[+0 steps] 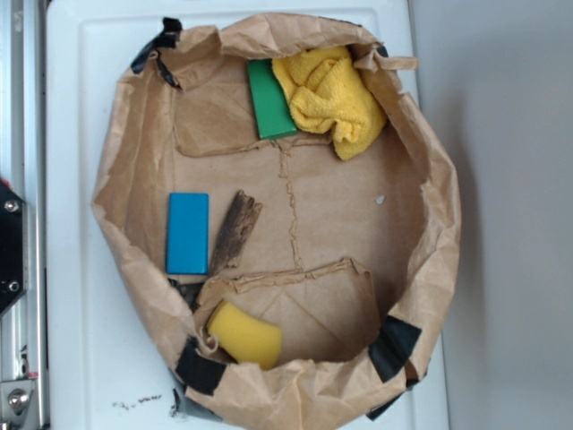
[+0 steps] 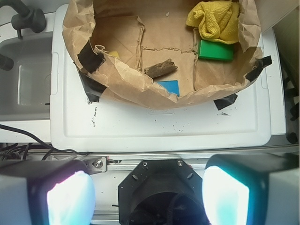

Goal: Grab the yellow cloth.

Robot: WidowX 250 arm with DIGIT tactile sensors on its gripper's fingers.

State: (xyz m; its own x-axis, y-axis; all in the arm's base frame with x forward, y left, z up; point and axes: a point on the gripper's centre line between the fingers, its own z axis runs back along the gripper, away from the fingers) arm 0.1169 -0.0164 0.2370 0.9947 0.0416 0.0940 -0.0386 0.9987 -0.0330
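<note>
Exterior view: the green block (image 1: 269, 98) is partly covered along one edge by the yellow cloth (image 1: 329, 97), and the yellow sponge (image 1: 243, 335) is lying on top of a torn paper flap of the brown paper bag (image 1: 430, 269). Wrist view: the blue block (image 2: 168, 87) is mostly hidden behind the bag's near wall, the sponge is reduced to a sliver, and the cloth is cut off by the top edge. The gripper (image 2: 149, 192) fingers (image 2: 70, 197) are blurred, glaring and cropped at the bottom edge.
</note>
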